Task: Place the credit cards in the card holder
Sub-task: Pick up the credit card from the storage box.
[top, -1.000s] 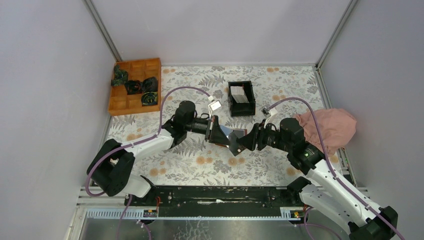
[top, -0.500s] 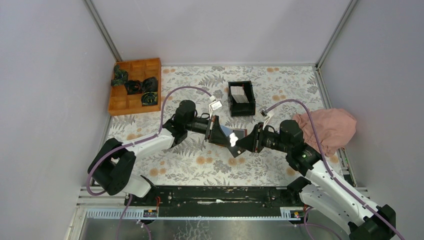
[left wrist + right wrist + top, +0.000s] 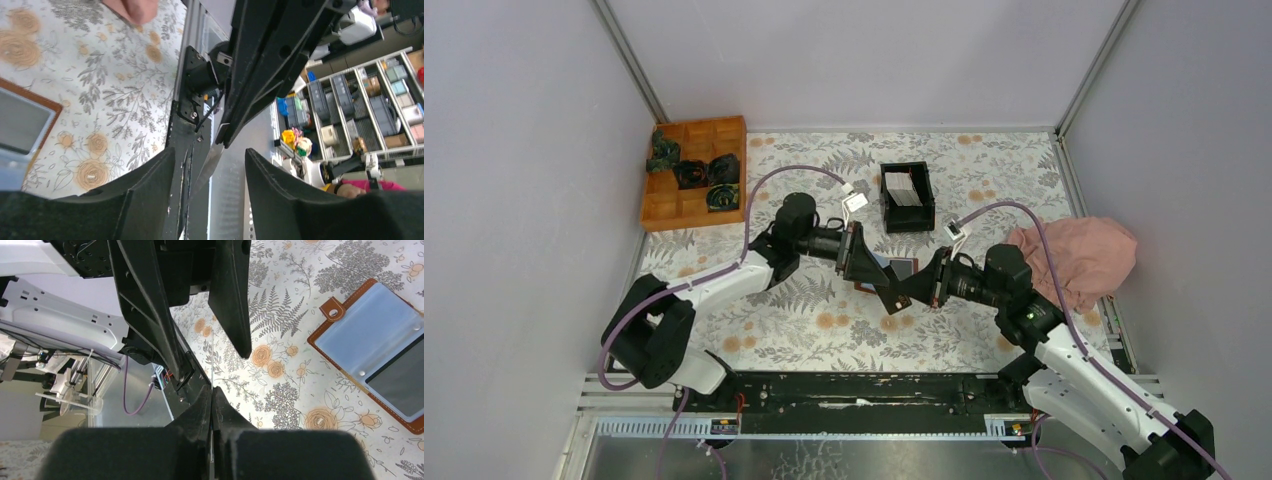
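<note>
One thin black credit card (image 3: 212, 360) sits edge-on in the closed right gripper (image 3: 212, 390); left gripper (image 3: 209, 156) open, holding nothing. Reddish-brown leather card holder (image 3: 370, 355) lies open at desk centre, 1 o'clock of the card. Likely best: tilt card flat, enter pocket mouth slowly. Floral-print desk (image 3: 824, 330); grey walls (image 3: 524, 150).

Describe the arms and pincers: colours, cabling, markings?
The left arm and right arm have white shells with black joints. A purple cable loops along each to a small white wrist module. The left pincer and right pincer are matte black with flat tapered fingers. A green light shows on the right arm.
</note>
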Controlling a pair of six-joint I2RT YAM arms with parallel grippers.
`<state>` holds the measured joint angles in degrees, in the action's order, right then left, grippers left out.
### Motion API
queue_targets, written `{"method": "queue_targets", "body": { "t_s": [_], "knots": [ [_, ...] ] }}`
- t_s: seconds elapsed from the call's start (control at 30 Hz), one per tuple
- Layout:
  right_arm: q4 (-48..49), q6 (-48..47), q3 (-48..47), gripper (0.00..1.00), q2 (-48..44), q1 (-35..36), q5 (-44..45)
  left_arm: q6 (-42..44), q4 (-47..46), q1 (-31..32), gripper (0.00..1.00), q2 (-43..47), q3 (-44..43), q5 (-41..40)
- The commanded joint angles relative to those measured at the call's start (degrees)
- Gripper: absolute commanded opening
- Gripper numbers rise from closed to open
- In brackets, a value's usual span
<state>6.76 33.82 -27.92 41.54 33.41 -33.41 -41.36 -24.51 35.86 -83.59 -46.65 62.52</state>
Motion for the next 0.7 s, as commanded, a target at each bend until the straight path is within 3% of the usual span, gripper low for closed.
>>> {"method": "queue_targets", "body": {
  "t_s": [0.0, 0.37, 0.57, 0.67],
  "knots": [
    [2.8, 2.1, 0.3, 0.00, -0.6, 0.4, 3.0, -0.3, 0.0, -2.3, 0.63, -0.5, -0.2, -4.9],
    [2.0, 4.5, 1.2, 0.00, 1.7, 0.4, 15.1, 3.4, 8.7, -5.6, 0.66, -0.2, 0.4, -26.1],
    [4.0, 5.8, 3.1, 0.00, 6.5, 0.4, 24.1, 3.8, 7.8, -5.3, 0.46, -1.6, 1.5, -32.4],
    [6.3, 6.4, 4.1, 0.00, 10.0, 0.4, 28.0, 4.2, 8.0, -4.5, 0.41, -3.7, 1.0, -33.9]
  ]
}}
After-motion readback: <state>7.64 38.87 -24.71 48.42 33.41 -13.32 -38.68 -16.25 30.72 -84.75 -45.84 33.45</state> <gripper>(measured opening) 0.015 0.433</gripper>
